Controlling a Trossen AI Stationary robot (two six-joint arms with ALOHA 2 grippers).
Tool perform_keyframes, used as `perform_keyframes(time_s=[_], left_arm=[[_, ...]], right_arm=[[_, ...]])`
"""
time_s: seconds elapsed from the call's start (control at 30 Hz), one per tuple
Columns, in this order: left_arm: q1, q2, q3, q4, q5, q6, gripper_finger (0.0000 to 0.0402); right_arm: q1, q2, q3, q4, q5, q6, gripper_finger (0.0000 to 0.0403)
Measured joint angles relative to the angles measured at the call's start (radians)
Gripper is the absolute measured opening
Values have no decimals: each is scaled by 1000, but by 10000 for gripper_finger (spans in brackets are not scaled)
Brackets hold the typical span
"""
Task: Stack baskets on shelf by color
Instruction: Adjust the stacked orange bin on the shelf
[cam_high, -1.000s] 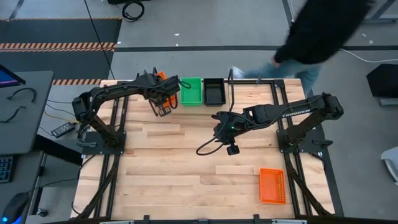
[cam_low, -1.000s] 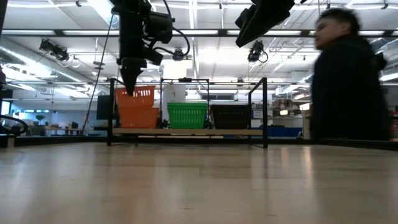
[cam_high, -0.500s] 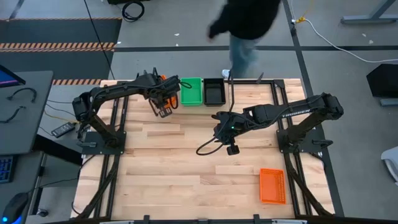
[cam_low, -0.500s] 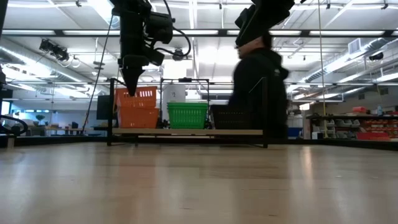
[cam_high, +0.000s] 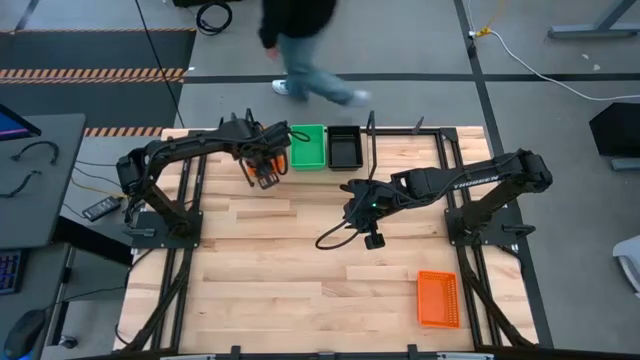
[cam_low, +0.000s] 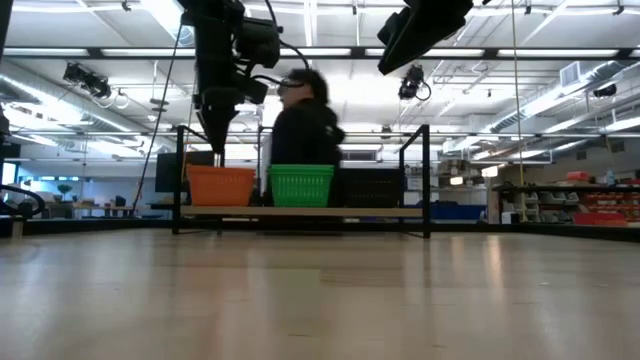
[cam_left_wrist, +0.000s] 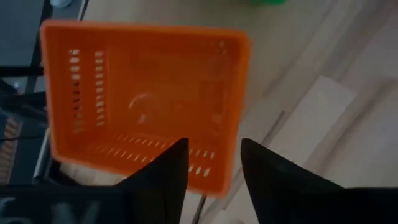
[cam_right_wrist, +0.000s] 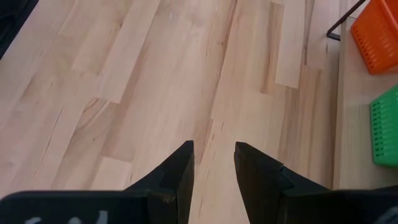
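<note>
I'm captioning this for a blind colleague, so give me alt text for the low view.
A low black-framed shelf across the table holds an orange basket, a green basket and a black basket side by side. The left gripper hangs just above the orange basket, its fingers pointing down. A person in dark clothing passes behind the shelf.

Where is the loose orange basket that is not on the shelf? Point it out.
In the high view, the orange basket lies flat on the table's near right corner, apart from the right gripper and far from the shelf.
</note>
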Motion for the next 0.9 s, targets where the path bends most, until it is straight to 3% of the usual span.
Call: perform_keyframes(time_s=[0.17, 0.4, 0.6, 0.9], left_arm=[[-15, 0, 0, 32, 58, 1, 168], [-37, 30, 0, 23, 60, 6, 162], [-24, 137, -1, 21, -34, 8, 164], [-11, 226, -1, 84, -45, 92, 153]], right_arm=[[0, 0, 0, 2, 0, 0, 121], [0, 0, 0, 2, 0, 0, 121], [0, 0, 0, 2, 0, 2, 121], [0, 0, 0, -4, 1, -1, 121]])
